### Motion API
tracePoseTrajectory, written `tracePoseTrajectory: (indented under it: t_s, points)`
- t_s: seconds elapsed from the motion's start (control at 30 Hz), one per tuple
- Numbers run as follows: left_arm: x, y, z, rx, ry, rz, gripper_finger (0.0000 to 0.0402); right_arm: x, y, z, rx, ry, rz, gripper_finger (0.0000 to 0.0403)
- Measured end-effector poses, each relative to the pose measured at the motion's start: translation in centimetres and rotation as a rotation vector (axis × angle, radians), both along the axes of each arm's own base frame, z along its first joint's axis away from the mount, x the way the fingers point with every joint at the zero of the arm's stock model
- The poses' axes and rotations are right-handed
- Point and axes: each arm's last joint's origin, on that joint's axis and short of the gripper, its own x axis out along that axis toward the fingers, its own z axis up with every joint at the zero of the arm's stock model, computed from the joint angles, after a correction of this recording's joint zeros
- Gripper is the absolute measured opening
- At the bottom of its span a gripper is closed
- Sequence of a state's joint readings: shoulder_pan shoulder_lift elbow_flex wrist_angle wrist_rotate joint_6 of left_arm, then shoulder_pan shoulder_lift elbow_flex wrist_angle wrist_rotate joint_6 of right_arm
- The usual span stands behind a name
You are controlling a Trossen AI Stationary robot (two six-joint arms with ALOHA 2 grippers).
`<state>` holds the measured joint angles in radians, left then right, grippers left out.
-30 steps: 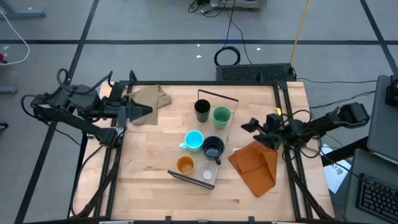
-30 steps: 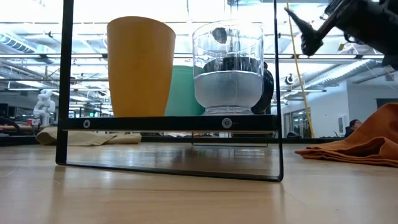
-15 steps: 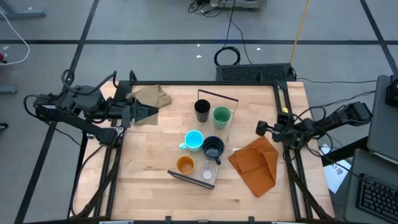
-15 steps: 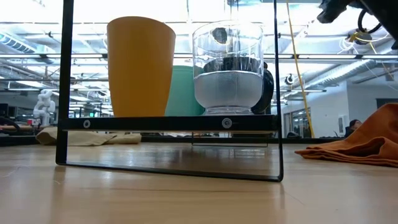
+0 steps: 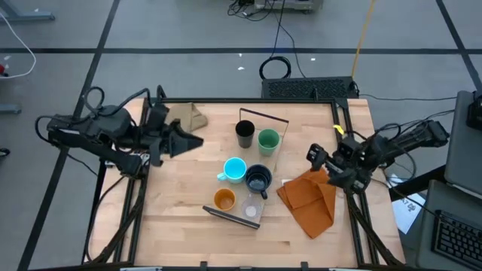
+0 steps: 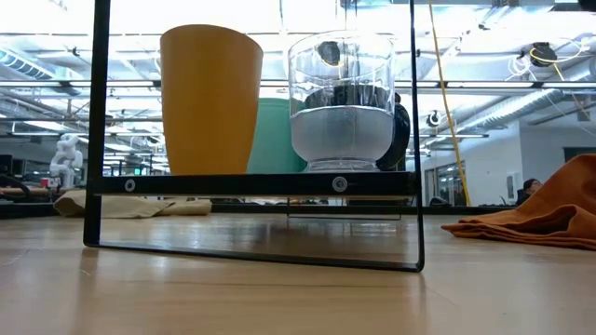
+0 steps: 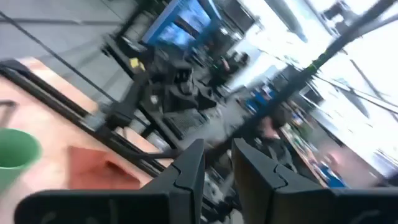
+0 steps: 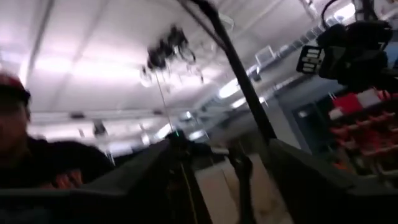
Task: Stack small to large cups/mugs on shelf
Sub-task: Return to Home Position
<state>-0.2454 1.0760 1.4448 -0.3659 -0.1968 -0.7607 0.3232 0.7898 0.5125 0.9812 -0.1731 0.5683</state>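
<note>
All six cups sit on the shelf point(image 5: 263, 118) in the middle of the bench point(image 5: 181, 218): black cup point(image 5: 245, 133) and green cup point(image 5: 268, 140) side by side at the 12 o'clock end, light-blue mug point(image 5: 235, 169) and navy mug point(image 5: 257, 181) halfway along, orange cup point(image 5: 224, 199) and clear cup point(image 5: 249, 211) at the 6 o'clock end. My left gripper point(image 5: 188, 141) hangs around 9 o'clock near the tan cloth point(image 5: 187, 114), just a narrow gap between the fingers and nothing in it. My right gripper point(image 5: 311, 155) is at 3 o'clock by the orange cloth point(image 5: 309, 199), spread wide and empty
</note>
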Motion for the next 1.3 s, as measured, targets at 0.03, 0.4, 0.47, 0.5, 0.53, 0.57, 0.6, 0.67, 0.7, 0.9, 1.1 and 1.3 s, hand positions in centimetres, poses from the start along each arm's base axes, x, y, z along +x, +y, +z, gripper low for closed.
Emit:
tracePoseTrajectory:
  t_s: [0.03,0.4,0.47,0.5,0.53,0.57,0.6,0.67,0.7,0.9,1.1,1.3]
  points:
    - [0.3,-0.1,0.0,0.001,-0.006,-0.019,0.0081,0.3,0.2,0.8,-0.056,0.016,-0.012,0.0236]
    - [1.0,-1.0,0.1,0.276,-0.056,0.015,0.0069,0.0,0.0,8.0,-0.438,0.134,-0.251,0.0002]
    - [0.5,-1.2,0.2,0.375,-0.048,0.037,0.0045,-0.2,-0.1,8.1,-0.519,0.216,-0.306,0.0001]
    - [0.1,-1.3,0.1,0.427,-0.030,0.052,0.0029,-0.4,-0.1,8.2,-0.555,0.248,-0.340,0.0001]
    - [-0.4,-1.4,0.0,0.466,-0.007,0.071,0.0015,-0.7,-0.3,8.3,-0.587,0.271,-0.379,0.0001]
    - [-1.0,-1.4,-0.1,0.496,0.017,0.087,0.0008,-1.0,-0.4,8.5,-0.615,0.289,-0.420,0.0000]
    - [-1.6,-1.4,-0.2,0.513,0.043,0.104,0.0007,-1.4,-0.6,8.4,-0.638,0.308,-0.459,0.0000]
    - [-2.8,-1.3,-0.3,0.529,0.071,0.122,0.0004,-2.2,-1.0,8.2,-0.673,0.340,-0.517,0.0000]
    - [-3.4,-1.2,-0.3,0.538,0.084,0.124,0.0003,-2.6,-1.2,8.1,-0.700,0.361,-0.543,0.0000]
    - [-7.1,-0.1,-1.2,0.567,0.206,0.151,0.0001,-5.1,-2.8,5.2,-0.831,0.666,-0.622,0.0000]
    - [-9.3,1.1,-1.6,0.673,0.264,0.168,0.0001,-6.0,-3.1,3.3,-0.856,0.543,-0.664,0.0000]
    - [-11.4,2.1,-1.6,0.641,0.194,0.154,0.0001,-5.9,-3.0,-2.5,-0.691,0.425,-0.648,0.0000]
